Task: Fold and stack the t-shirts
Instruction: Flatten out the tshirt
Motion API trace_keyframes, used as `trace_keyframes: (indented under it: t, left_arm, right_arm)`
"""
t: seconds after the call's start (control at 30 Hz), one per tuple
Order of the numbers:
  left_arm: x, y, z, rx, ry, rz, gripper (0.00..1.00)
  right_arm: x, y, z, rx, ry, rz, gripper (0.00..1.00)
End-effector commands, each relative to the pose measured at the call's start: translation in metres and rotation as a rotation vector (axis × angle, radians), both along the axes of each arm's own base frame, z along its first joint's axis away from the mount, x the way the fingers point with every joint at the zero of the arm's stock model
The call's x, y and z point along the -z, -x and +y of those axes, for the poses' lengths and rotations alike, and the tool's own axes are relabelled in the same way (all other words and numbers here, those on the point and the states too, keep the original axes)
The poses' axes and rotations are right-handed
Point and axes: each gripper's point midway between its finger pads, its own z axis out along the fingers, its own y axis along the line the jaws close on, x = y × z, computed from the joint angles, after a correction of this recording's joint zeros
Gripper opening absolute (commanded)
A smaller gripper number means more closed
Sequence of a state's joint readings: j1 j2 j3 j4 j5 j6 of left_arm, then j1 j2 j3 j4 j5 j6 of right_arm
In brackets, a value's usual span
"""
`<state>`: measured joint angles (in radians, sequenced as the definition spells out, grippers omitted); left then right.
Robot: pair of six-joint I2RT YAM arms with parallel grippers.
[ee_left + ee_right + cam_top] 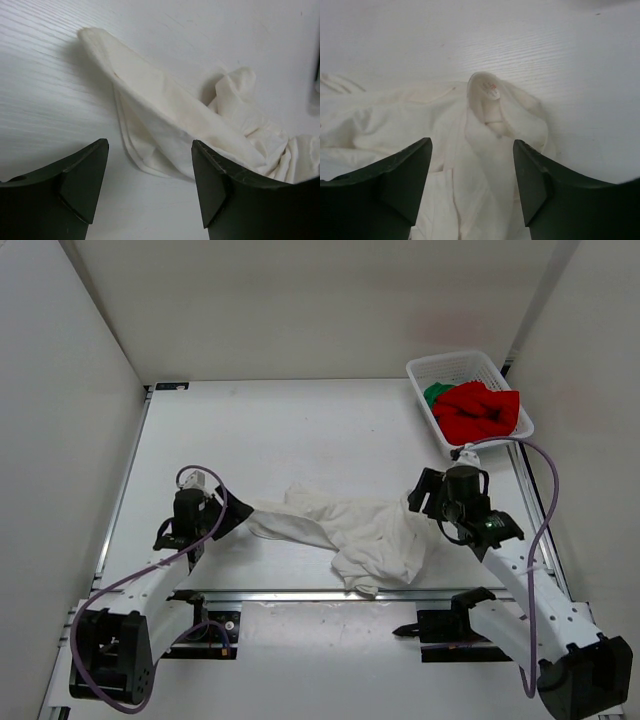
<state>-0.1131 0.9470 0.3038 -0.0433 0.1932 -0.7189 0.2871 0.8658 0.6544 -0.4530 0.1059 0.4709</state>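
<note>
A white t-shirt lies crumpled on the table between my two arms. In the left wrist view its bunched left end lies just ahead of my left gripper, which stands open over bare table. My right gripper is open above the shirt's right end, cloth lying under the gap, and a small neck label shows there. From above, the left gripper is at the shirt's left tip and the right gripper at its right edge. A red t-shirt and a green t-shirt lie in the basket.
The white mesh basket stands at the back right corner of the table. White walls close in the left, back and right sides. A metal rail runs along the near edge in front of the arm bases.
</note>
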Motion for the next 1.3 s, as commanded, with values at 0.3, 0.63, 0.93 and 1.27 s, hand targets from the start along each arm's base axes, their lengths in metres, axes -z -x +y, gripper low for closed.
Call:
trace_keyframes:
  t: [0.3,0.63,0.93,1.27]
  left_arm:
    - [-0.006,-0.046,0.054,-0.349,0.152,-0.046,0.67]
    - [0.014,-0.056,0.047,-0.359,0.189,0.007,0.53]
    - [-0.008,-0.079,0.032,-0.321,0.179,-0.045,0.14]
    - [-0.048,-0.062,0.019,-0.251,0.077,-0.174,0.0]
  right_arm:
    - [0.028,0.041,0.066,-0.247,-0.034,0.062,0.61]
    - [0.036,0.05,0.061,-0.257,-0.078,0.066,0.61]
    - [0.041,0.072,0.037,-0.176,0.019,0.172,0.58]
    - [0.063,0.061,0.007,-0.049,0.046,0.277,0.6]
